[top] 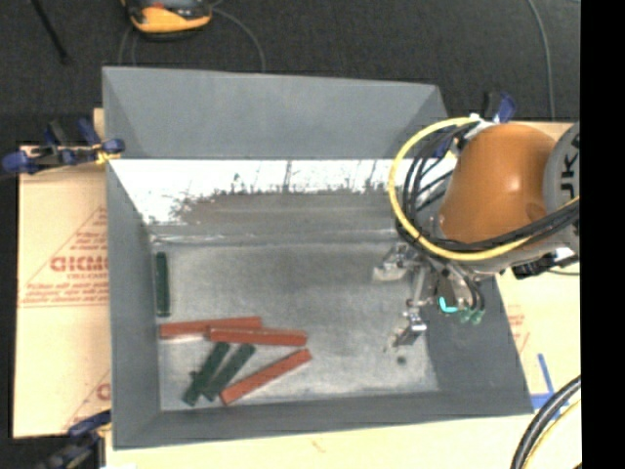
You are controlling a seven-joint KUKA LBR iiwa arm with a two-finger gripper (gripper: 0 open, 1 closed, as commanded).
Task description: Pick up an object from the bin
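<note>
My gripper [401, 301] hangs over the right part of the bin floor, below the orange cover on the wrist. Its two metal fingertips [410, 329] stand apart, with only bare floor between them. The nearest loose things lie well to its left: a red stick [266, 376] lying aslant, another red stick [259, 338] lying flat above it, and two dark green sticks [217, 371] side by side near the front left corner.
A third red stick [209, 328] lies further left, and a single dark green stick [161, 283] stands along the left wall. The bin's sloping right wall is close beside the gripper. The arm and its cables reach in from the right.
</note>
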